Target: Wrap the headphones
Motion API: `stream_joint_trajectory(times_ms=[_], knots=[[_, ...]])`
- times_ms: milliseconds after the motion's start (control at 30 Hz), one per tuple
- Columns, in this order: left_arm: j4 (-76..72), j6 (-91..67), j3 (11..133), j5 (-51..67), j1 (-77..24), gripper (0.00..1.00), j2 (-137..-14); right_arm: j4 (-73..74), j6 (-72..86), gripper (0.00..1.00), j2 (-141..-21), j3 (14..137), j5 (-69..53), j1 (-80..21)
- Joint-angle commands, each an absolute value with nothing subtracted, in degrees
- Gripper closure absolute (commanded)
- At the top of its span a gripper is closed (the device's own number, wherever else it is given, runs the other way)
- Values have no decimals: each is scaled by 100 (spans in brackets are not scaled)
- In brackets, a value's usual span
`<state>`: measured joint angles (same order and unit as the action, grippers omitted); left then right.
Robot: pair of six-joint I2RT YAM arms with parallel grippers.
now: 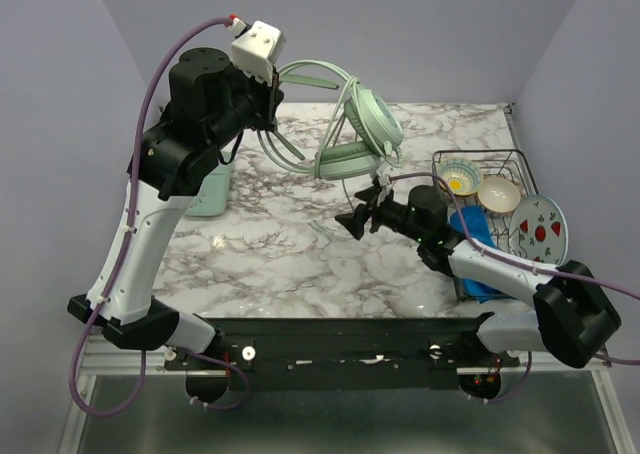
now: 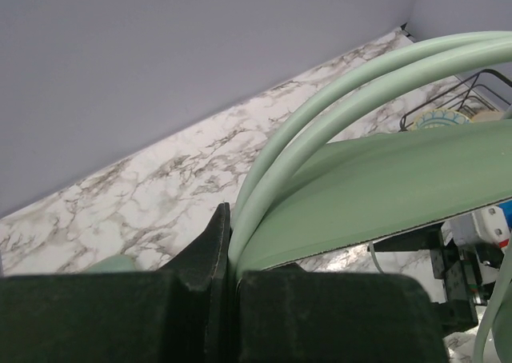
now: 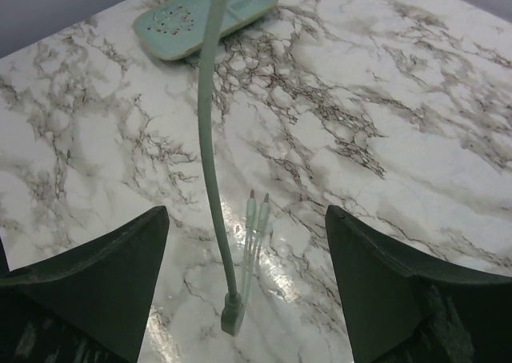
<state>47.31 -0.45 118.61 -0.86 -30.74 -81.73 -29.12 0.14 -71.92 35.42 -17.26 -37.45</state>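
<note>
Two robot arms work over a white marble-patterned surface [image 1: 260,264]. The left arm is raised high, and the left gripper [image 1: 272,89] is pressed together on the arched headband [image 2: 320,115] of pale mint-green headphones [image 1: 372,122]. It holds them in the air above the far half of the surface, near the middle of the far edge. The two round ear cups [image 1: 350,161] hang down and to the right of that grip. The right arm reaches in low from the right edge. The right gripper [image 1: 352,221] is spread wide with the hanging cable between its fingers, and it points toward the left edge just beneath the ear cups. In the right wrist view, the thin matching cable [image 3: 206,139] drops from above and splits at a small hanging block, almost centred between the two open fingers [image 3: 112,275], into two leads whose plugs rest on the surface. The cable runs up from the block to the headphones held in the air. The right arm is much the nearer to this loose end. The next move probably depends on closing on the cable just above the block, so it can be wound around the headphones. A wire dish rack [image 1: 520,159] with bowls and a plate stands at the right edge, well away from the cable.
</note>
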Motion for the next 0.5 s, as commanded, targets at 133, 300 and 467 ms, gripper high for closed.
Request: stream_joint_trajectory(times_ms=[133,300,467], knots=[[4386,-579,12111,-9,-2857,100,-8138,-3762,545,61,-8146,3990,-1775,-3823],[4219,-1220,12497,472,-1839,100,-8480,-3613,817,99,-8551,4016,-1898,-3885],[4035,-1670,13270,326,-942,100,-9245,-2972,590,99,-9008,4350,-1987,-4384]])
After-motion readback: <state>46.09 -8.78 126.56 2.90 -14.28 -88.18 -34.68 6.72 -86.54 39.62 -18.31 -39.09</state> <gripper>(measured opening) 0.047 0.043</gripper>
